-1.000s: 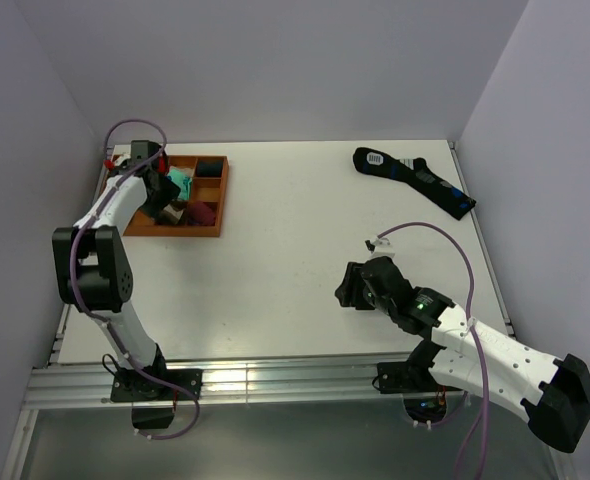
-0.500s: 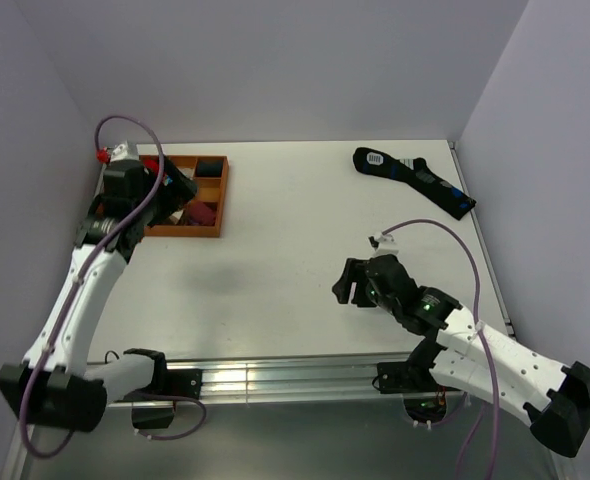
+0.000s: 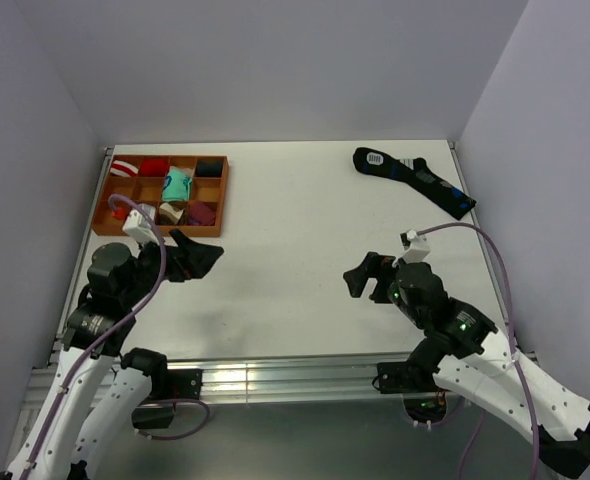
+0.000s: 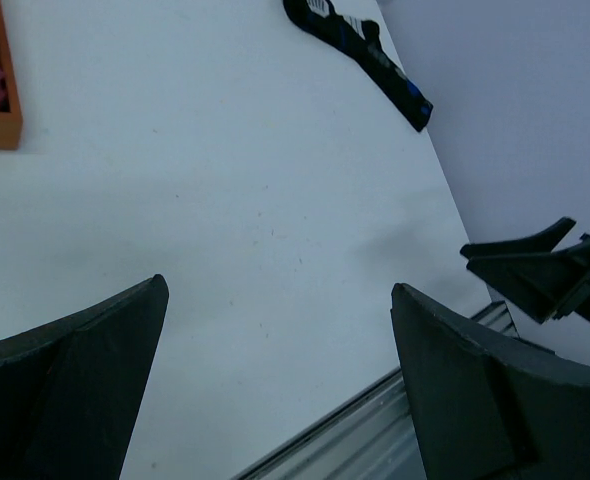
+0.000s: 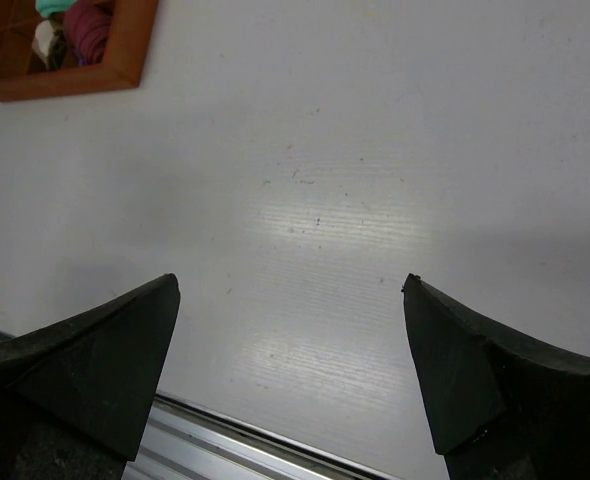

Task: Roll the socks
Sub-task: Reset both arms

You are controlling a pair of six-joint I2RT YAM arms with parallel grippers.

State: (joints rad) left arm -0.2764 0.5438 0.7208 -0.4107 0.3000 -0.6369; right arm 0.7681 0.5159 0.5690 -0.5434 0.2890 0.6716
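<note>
A dark navy sock with blue marks point(image 3: 413, 180) lies flat at the far right of the white table; it also shows in the left wrist view point(image 4: 360, 55). My left gripper point(image 3: 197, 260) hangs open and empty above the table's near left, below the tray. My right gripper point(image 3: 367, 281) is open and empty above the near right of the table, well short of the sock. In both wrist views the jaws stand wide apart over bare table.
An orange compartment tray point(image 3: 215, 198) with several rolled socks sits at the far left; its corner shows in the right wrist view point(image 5: 125, 60). Purple walls close in the left, back and right. A metal rail point(image 3: 275, 378) runs along the near edge.
My left arm has pulled back from the tray towards the near edge, its gripper now over bare table. My right gripper has lifted and shifted slightly right.
</note>
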